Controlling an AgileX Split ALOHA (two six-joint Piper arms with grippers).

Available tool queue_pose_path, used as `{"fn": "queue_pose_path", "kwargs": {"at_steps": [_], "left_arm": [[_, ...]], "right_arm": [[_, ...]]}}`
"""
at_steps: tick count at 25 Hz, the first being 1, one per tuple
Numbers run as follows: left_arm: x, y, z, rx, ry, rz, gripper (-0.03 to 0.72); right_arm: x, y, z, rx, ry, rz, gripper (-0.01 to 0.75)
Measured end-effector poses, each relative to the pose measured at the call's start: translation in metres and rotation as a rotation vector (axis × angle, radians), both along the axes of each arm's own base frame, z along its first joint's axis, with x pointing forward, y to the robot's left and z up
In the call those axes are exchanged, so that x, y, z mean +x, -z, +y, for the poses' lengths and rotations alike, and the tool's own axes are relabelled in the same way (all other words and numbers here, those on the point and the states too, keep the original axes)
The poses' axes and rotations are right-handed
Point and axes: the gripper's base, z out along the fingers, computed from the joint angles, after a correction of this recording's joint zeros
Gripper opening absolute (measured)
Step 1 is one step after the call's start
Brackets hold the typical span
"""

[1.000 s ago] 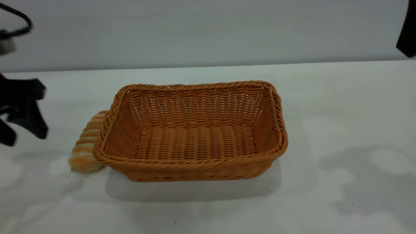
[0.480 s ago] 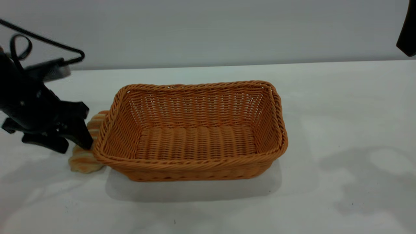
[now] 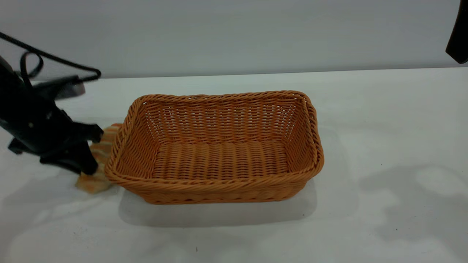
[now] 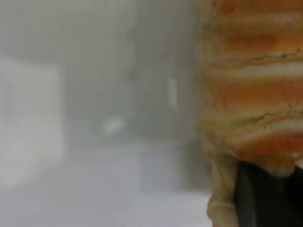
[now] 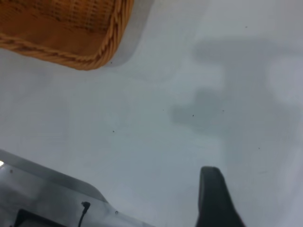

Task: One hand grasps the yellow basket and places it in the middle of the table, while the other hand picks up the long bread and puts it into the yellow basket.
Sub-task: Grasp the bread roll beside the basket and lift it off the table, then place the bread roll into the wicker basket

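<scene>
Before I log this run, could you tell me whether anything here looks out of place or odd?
Only that the long bread lies tight against the yellow basket, partly hidden under its flared rim, where the left gripper is working. Nothing is spilled or damaged; the right gripper hangs clear.

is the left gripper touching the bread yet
Touching. In the left wrist view the bread fills the right side of the frame, pressed against a dark fingertip. The exterior view agrees: the left gripper sits down over it beside the basket.

Yellow basket (image 3: 215, 146) orange-tan woven wicker, braided rim; long bread (image 3: 98, 171) pale cream with golden-orange crosswise ridges; table (image 3: 365, 146) plain white, tiny dark specks; left gripper (image 3: 78, 160) black
</scene>
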Motion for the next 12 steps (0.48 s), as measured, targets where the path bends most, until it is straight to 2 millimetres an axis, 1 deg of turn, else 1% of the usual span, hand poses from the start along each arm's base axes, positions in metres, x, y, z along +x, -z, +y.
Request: {"fn": "queue_pose_path", "kwargs": {"at_steps": [2, 5, 6, 7, 8, 10, 11, 12], "left_arm": [[0.003, -0.022, 0.002, 0.002, -0.009, -0.06, 0.058], [0.006, -0.064, 0.004, -0.014, -0.048, -0.172, 0.058], [0.005, -0.08, 0.004, -0.024, -0.058, -0.217, 0.058], [0.005, -0.091, 0.001, -0.033, -0.054, -0.245, 0.058], [0.004, -0.103, -0.004, -0.039, -0.033, -0.276, 0.058], [0.002, -0.119, -0.022, -0.048, 0.05, -0.32, 0.058], [0.001, -0.125, -0.032, -0.047, 0.105, -0.339, 0.058], [-0.001, -0.126, -0.045, -0.049, 0.167, -0.345, 0.058]], "right_arm": [[0.0, 0.0, 0.0, 0.0, 0.0, 0.0, 0.49], [0.0, 0.0, 0.0, 0.0, 0.0, 0.0, 0.49], [0.0, 0.0, 0.0, 0.0, 0.0, -0.001, 0.49], [0.0, 0.0, 0.0, 0.0, 0.0, -0.001, 0.49], [0.0, 0.0, 0.0, 0.001, 0.001, -0.002, 0.49], [0.001, 0.0, 0.0, 0.001, 0.002, -0.008, 0.49], [0.001, 0.0, 0.0, 0.001, 0.003, -0.009, 0.49], [0.001, 0.0, 0.0, 0.002, 0.003, -0.011, 0.49]]}}
